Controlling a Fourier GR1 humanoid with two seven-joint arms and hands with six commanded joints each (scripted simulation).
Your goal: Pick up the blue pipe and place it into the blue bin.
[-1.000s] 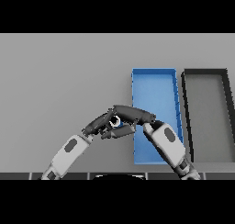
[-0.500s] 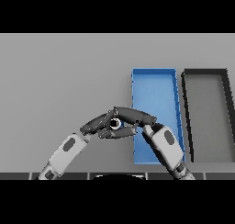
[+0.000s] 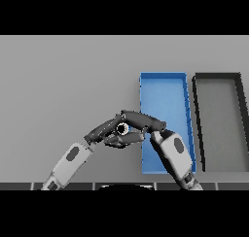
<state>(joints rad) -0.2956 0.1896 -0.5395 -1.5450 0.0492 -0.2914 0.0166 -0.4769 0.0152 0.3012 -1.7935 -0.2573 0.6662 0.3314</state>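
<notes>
The blue pipe [image 3: 123, 129] shows as a small ring end between my two hands, just left of the blue bin [image 3: 165, 88]. My left hand [image 3: 103, 130] reaches in from the lower left, its straight fingers pressed against the pipe's left side. My right hand [image 3: 142, 120] comes from the lower right across the bin's left wall, with its fingers over the top of the pipe and its thumb curled under it. The hands hide most of the pipe's body. I cannot tell whether the pipe is off the table.
A black bin [image 3: 217, 78] stands right of the blue bin, close beside it. My right forearm [image 3: 172, 153] covers the near part of the blue bin. Open grey table [image 3: 63, 80] stretches to the left and far side.
My right hand's fingers have closed a little further over the pipe and its forearm has shifted slightly. The pipe and my left hand have stayed almost in place.
</notes>
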